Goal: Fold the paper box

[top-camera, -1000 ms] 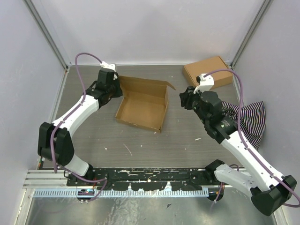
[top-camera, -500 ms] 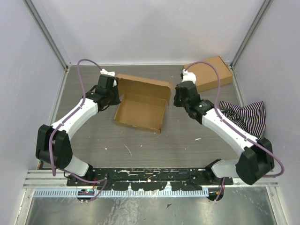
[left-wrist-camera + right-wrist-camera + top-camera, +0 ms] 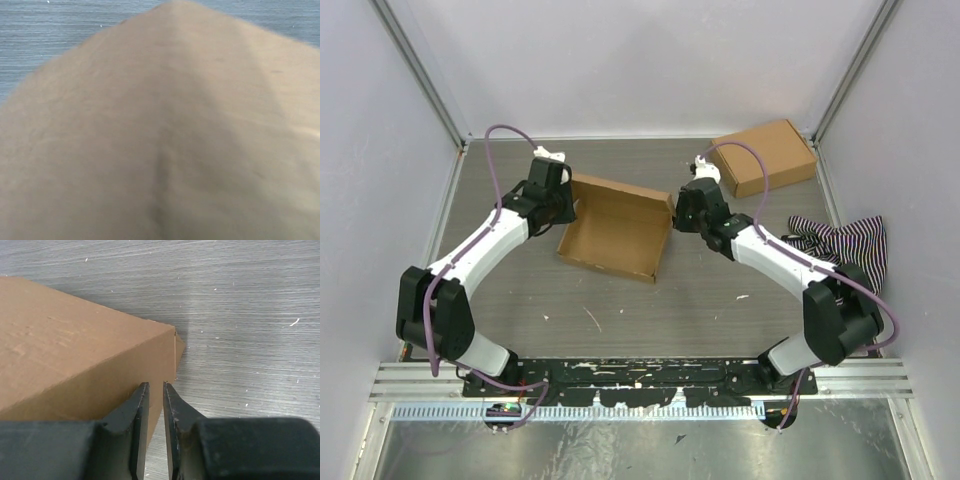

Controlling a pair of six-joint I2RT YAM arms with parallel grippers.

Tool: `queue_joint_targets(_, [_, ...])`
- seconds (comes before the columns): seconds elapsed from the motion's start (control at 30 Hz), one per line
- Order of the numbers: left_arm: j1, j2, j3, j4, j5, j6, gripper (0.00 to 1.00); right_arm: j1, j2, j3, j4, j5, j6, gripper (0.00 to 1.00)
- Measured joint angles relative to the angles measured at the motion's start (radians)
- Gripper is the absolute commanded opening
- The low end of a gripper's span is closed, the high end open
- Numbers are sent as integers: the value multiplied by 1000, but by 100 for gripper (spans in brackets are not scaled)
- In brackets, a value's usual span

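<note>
The paper box (image 3: 615, 230) lies open on the desk (image 3: 620, 320), to the left of the flat carton (image 3: 763, 157) and a little nearer the arm bases than it. Its base panel faces up, with low walls raised around it.

From where I stand it looks light and thin. It seems stiff across each panel but ready to hinge at its creases, so I'd expect it to skid on the smooth desk if pushed from one side only. I judge the best holds to be the wall edges and flaps, close to a crease, with the opposite side braced. Pinching hard in the middle of a panel would probably dent it.

The right tool (image 3: 678, 212) sits between the flat carton and the box, against the box wall that faces the carton. Its wrist view shows the fingers drawn almost together with only a sliver between them and nothing clamped, just short of a box corner (image 3: 172, 347).

The left tool (image 3: 563, 205) is at the box's far corner on the side away from the carton. Its wrist view shows mostly cardboard, with some desk beyond, so I cannot tell whether it is clenched or released.

I count one paper box, one flat carton, one striped cloth (image 3: 845, 245) nearer the bases than the carton, and two tools.
</note>
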Motion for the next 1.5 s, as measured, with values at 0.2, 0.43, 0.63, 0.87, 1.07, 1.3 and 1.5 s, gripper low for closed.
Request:
queue_joint_targets(0.2, [-1, 0, 79, -72, -14, 11, 38, 0, 13, 49, -35, 19, 6, 36])
queue_joint_targets(0.43, [-1, -6, 182, -189, -90, 46, 50, 0, -34, 106, -90, 88, -26, 57])
queue_joint_targets(0.63, [-1, -21, 183, -217, -160, 95, 52, 0, -127, 109, -146, 107, -69, 59])
queue_joint_targets(0.87, [-1, 64, 278, -252, -232, 135, 52, 0, -165, 115, -167, 94, -109, 58])
queue_joint_targets(1.07, [-1, 81, 286, -270, -249, 145, 52, 0, -165, 116, -182, 28, -138, 60])
queue_joint_targets(1.3, [-1, 76, 285, -269, -251, 149, 51, 0, -182, 116, -172, -73, -209, 67])
queue_joint_targets(1.5, [-1, 75, 285, -269, -251, 149, 51, 0, -197, 141, -193, -123, -234, 70])
